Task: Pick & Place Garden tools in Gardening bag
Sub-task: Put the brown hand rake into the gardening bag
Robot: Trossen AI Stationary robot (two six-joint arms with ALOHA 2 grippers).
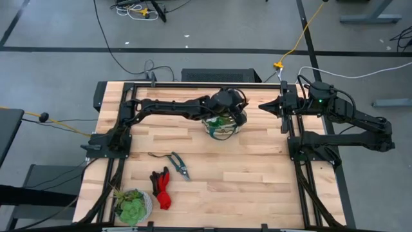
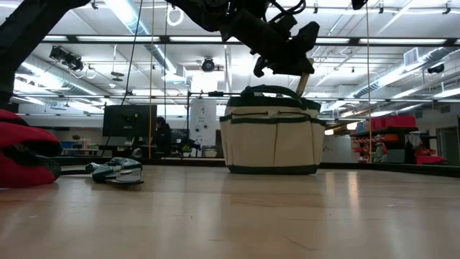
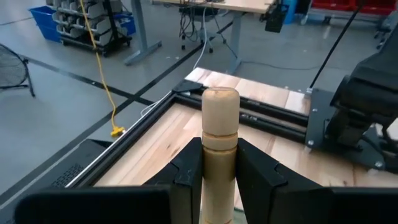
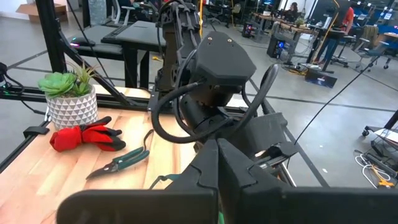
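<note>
A wooden handle (image 3: 220, 134) is clamped between the fingers of the left gripper (image 1: 226, 106), which hangs directly over the open bag (image 1: 223, 124); the tool's metal end is hidden below, so it is probably one of the hand forks, though that cannot be confirmed. The step in hand is judged to be the drop into the bag: the tool is held upright, with the bag's rim and looped handles just beneath the gripper. The next move calls for a straight descent between the loops, then a release once the tool's head is inside. The right gripper (image 1: 265, 106), its fingers together and holding nothing, waits beside the bag on the far side from the left arm's base, so little room is left there. Toward the table's front edge, well apart from the left gripper, the shears (image 1: 178, 164) and gloves (image 1: 162, 187) lie not yet bagged, with the potted plant (image 1: 132, 206) near the corner; bare table lies between them and the bag for the next approach.
</note>
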